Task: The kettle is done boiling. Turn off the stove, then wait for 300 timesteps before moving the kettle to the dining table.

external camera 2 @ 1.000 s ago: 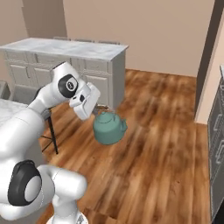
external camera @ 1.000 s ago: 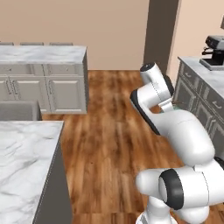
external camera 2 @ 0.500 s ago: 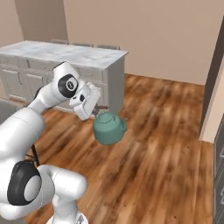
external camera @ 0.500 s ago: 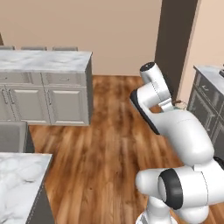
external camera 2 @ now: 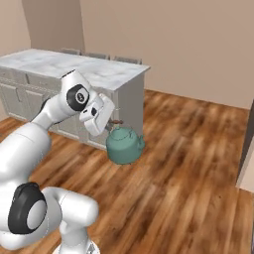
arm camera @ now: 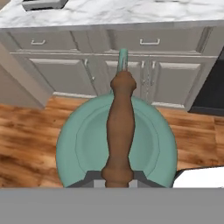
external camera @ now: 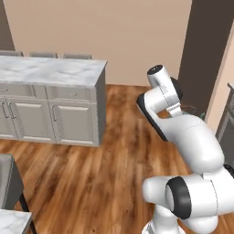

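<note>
Rightward has slid the marble-topped grey cabinet run (external camera 2: 74, 69), since the base turned. Hanging mid-frame, the squat teal-green kettle (external camera 2: 124, 145) stays clear of the wood floor (external camera 2: 188, 163). Two-finger gripper (arm camera: 117, 175) is clamped on its brown handle (arm camera: 120, 122), for carrying.

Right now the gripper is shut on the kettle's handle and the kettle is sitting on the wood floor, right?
Not quite. The gripper is shut on the handle, but the kettle hangs in the air above the wood floor, carried by the arm, as the right base view shows.

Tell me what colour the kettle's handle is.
Brown, above the teal kettle; the handle shows best in the hand view.
</note>
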You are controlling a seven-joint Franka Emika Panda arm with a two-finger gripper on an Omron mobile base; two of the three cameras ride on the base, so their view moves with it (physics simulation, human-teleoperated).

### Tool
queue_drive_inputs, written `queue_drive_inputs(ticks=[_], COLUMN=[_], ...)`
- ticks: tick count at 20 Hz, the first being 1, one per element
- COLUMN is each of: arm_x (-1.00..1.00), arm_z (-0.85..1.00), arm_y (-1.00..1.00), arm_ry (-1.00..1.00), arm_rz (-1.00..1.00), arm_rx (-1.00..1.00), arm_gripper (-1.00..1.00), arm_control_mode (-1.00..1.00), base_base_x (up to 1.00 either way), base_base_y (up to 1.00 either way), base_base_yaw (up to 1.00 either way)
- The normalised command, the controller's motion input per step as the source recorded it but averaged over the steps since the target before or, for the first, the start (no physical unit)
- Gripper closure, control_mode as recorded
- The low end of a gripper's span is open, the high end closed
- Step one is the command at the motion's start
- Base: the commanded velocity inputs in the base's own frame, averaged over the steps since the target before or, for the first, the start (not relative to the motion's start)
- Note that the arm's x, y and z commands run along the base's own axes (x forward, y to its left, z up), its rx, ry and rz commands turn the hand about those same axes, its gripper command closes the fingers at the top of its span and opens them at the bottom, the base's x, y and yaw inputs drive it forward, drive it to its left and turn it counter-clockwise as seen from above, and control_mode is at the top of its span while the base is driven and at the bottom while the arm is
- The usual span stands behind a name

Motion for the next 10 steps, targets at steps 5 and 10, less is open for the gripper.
queue_drive_inputs(ticks=[5, 10], arm_x=[0.00, 0.00], arm_z=[0.00, 0.00], arm_y=[0.00, 0.00], arm_ry=[0.00, 0.00], arm_rz=[0.00, 0.00], arm_rx=[0.00, 0.00], arm_gripper=[1.00, 1.00], arm_control_mode=[1.00, 1.00], base_base_x=[0.94, 0.90], base_base_y=[-0.49, -0.50], base_base_yaw=[0.22, 0.22])
